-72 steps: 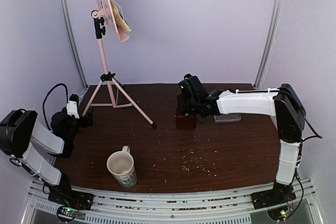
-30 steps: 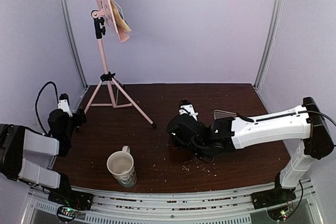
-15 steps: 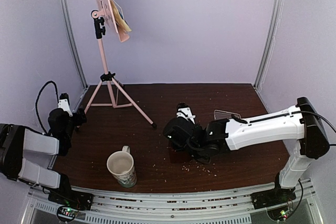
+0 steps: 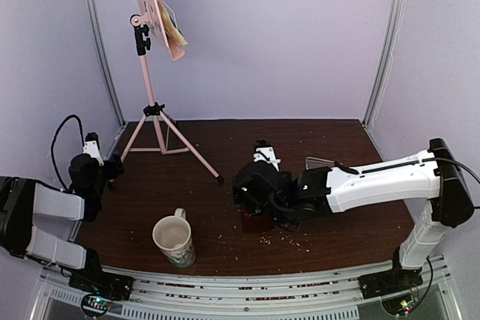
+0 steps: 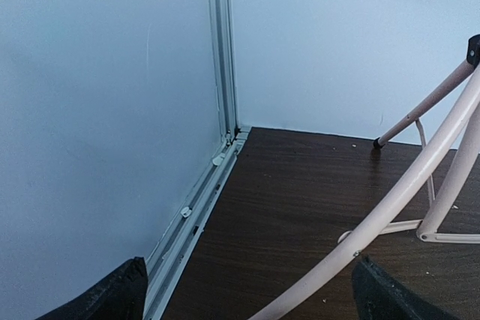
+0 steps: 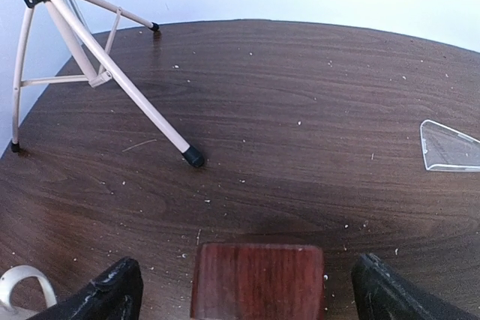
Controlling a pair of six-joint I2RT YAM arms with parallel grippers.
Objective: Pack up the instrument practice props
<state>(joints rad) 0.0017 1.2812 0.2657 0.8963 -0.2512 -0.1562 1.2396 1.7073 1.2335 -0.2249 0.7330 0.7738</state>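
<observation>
The metronome (image 4: 257,223) stands upright on the table (image 4: 337,136), front of centre. In the right wrist view its red-brown body sits between the fingers of the right claw (image 6: 246,297). The fingers are spread wide, one on each side, and neither touches it.

Step in hand, as I judge it: handling the metronome, with nothing gripped. The next move calls for either closing squarely on its sides, low down because the body tapers, or going for the clear cover (image 6: 448,148), which lies flat on the table well apart, behind and to the right.

The left claw (image 5: 247,301) is also spread apart and holds nothing. It waits near a leg of the pink music stand (image 4: 152,110), which stands at the table's rear left with the music sheets (image 4: 171,24) on its desk.

Count:
- metronome: one
- clear cover: one
- music stand: one
- sheets: yellow and blue both show; I cannot tell the number
- cream mug (image 4: 174,239): one, at the front left
</observation>
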